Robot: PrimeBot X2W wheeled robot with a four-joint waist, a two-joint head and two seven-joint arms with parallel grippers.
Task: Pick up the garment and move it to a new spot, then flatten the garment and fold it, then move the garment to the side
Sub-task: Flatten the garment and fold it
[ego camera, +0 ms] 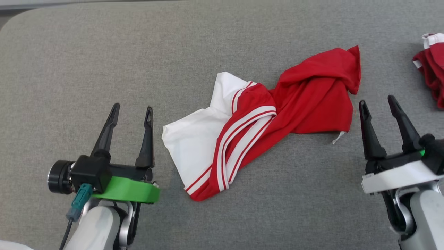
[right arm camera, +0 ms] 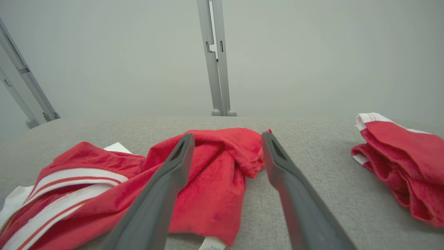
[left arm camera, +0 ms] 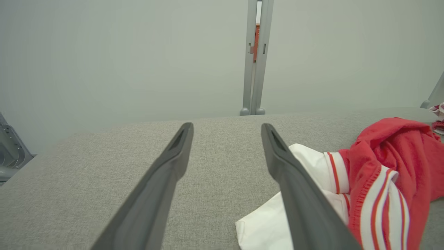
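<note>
The left end effector [ego camera: 132,108] is spread and empty, just left of the white end of the garment [ego camera: 263,125]. The right end effector [ego camera: 377,100], also spread and empty, sits just beside its red end. The garment, red and white with striped bands, lies crumpled in the middle of the grey bench [ego camera: 104,52]. A second red garment [ego camera: 432,66] lies bunched farther right, apart from it. Grey upright posts [right arm camera: 216,69] stand beyond the far edge.

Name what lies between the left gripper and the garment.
Bare grey surface separates the left gripper from the garment, seen in the head view.
</note>
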